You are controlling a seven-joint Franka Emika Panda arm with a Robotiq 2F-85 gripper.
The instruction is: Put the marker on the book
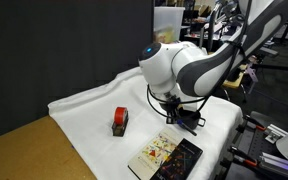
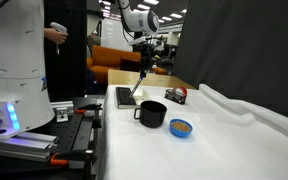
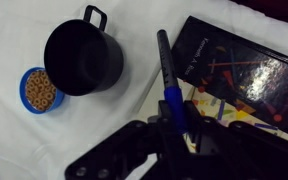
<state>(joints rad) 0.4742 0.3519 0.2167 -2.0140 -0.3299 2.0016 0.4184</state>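
Note:
My gripper [image 3: 174, 128] is shut on the marker [image 3: 167, 78], a slim blue stick with a dark end that points away from the jaws. The marker hangs over the left edge of the book [image 3: 246, 72], which lies flat with a black glossy part and a cream part with coloured pictures. In both exterior views the gripper [image 1: 180, 116] [image 2: 142, 74] is held a little above the book [image 1: 165, 156] [image 2: 124, 97]. The marker shows as a thin line below the gripper in an exterior view [image 2: 137, 90].
A black mug [image 3: 82, 58] [image 2: 151, 113] stands left of the book, with a small blue bowl of cereal [image 3: 41, 90] [image 2: 182, 127] beside it. A red-and-black tape dispenser [image 1: 120, 121] [image 2: 176, 95] lies on the white cloth [image 1: 94, 110]. Another robot's base [image 2: 14, 70] stands close.

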